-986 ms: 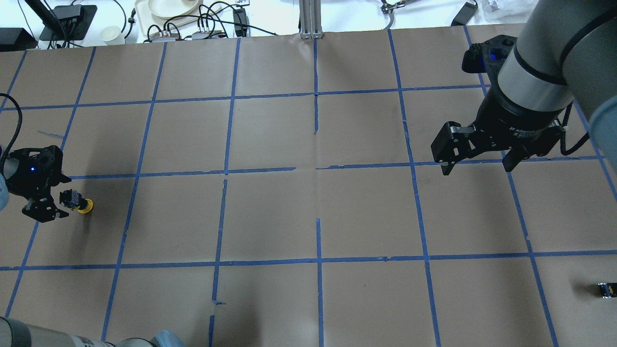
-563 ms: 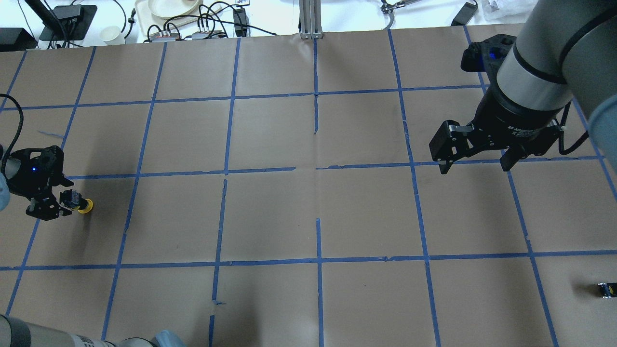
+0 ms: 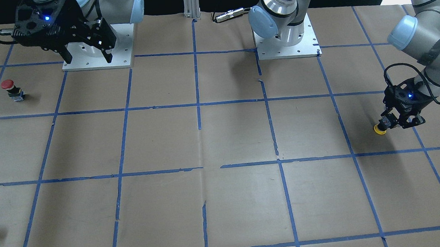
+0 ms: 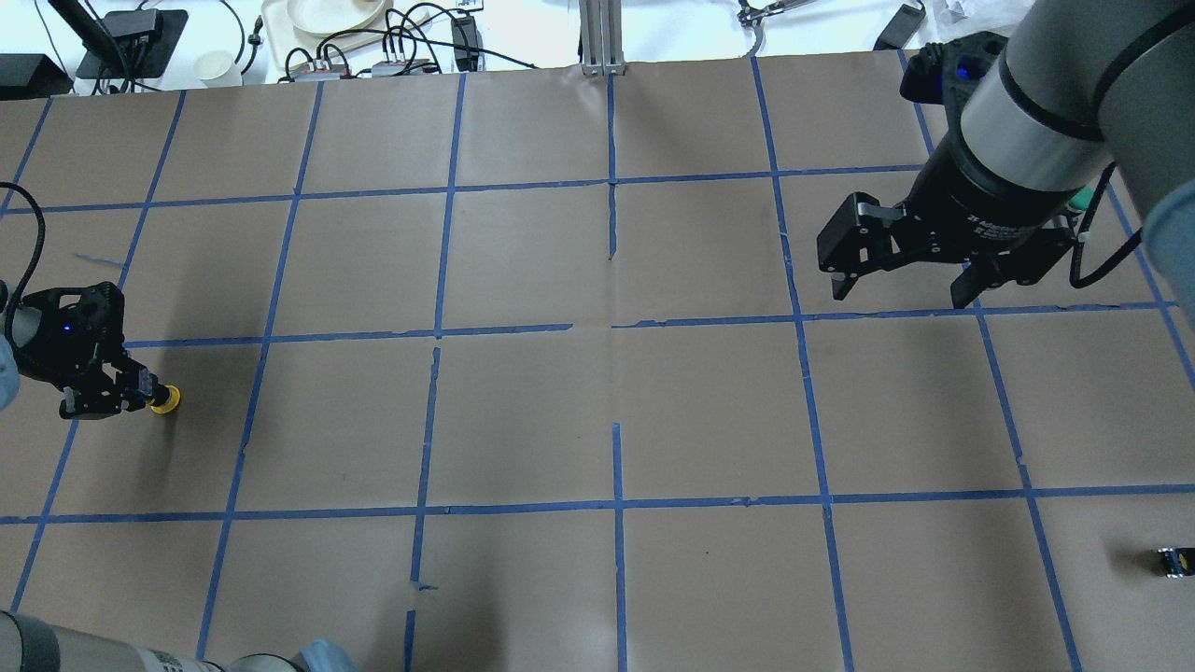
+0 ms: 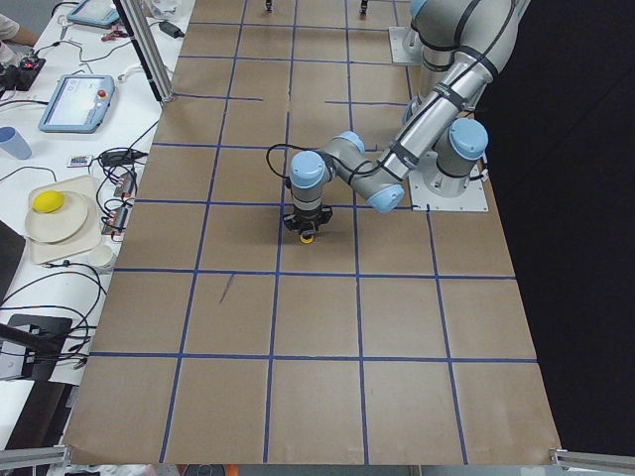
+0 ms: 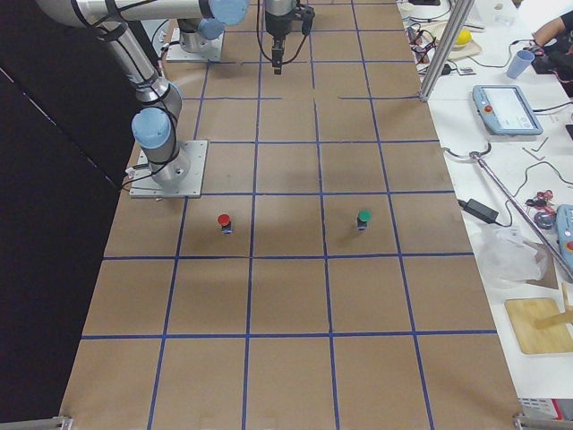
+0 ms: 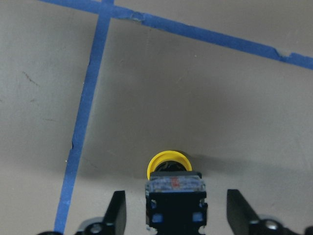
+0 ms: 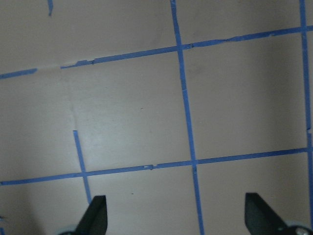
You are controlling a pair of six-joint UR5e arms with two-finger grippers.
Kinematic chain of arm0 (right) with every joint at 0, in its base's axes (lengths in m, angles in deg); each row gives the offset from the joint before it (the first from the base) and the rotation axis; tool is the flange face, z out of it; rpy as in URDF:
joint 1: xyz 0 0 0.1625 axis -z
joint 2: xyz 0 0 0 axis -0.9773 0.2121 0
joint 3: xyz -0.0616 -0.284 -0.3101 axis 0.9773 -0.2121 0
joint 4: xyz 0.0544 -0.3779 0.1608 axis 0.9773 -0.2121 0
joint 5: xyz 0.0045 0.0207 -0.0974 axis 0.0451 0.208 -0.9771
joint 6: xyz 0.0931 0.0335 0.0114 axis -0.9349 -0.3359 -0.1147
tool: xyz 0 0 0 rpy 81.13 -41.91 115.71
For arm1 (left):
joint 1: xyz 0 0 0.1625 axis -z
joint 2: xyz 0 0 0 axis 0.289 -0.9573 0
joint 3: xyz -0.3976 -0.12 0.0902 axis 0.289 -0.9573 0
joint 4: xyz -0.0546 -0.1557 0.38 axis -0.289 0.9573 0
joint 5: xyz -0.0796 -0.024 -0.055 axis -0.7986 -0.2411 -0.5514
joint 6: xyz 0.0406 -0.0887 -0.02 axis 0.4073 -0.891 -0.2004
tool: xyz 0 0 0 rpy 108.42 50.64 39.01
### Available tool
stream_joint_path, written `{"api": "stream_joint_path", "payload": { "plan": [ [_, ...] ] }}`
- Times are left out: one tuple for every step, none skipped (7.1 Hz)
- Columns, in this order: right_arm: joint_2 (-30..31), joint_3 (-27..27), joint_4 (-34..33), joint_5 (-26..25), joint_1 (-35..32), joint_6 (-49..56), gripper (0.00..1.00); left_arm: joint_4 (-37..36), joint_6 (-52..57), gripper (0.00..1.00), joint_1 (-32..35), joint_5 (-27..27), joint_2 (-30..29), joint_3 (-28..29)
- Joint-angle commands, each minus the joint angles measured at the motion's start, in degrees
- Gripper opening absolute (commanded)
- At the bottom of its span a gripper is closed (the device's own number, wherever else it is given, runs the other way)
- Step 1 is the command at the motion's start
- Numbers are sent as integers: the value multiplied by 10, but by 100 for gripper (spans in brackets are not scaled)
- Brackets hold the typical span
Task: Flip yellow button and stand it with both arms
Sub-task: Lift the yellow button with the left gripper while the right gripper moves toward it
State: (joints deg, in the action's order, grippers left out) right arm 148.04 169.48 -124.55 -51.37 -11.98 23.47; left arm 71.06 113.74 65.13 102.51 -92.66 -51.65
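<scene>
Left fingers [image 7: 118, 211] narrowed round yellow button [image 7: 175, 186], not touching, button standing upside down, cap on the table, right fingers [image 8: 96, 213] wide apart

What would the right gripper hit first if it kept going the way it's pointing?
Only the table's brown paper with blue tape lines. The right gripper points down at it, jaws open; its wrist view shows nothing in between.

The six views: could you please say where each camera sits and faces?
Front-facing: across the table, facing the robot; left gripper at right.
Overhead: behind the robot, looking down; right gripper at right.
Exterior left: robot's left end; left arm near.
Exterior right: opposite end; right arm near.
Left wrist: fingers straddle yellow button.
Right wrist: fingertips over taped paper.
Shared: front-facing, overhead show the button.
</scene>
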Motion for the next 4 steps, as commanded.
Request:
{"api": "stream_joint_path", "payload": {
  "plan": [
    [-19,-23,-8,89,0,-121,100,22,-4,17,-2,-6,8,10],
    [-33,-43,-8,122,0,-176,100,76,-12,15,1,-39,17,23],
    [-50,-67,-7,125,0,-186,100,150,-47,15,1,-93,16,34],
    [-63,-81,-7,159,0,-229,100,210,-104,15,8,-143,20,36]
  ]
}}
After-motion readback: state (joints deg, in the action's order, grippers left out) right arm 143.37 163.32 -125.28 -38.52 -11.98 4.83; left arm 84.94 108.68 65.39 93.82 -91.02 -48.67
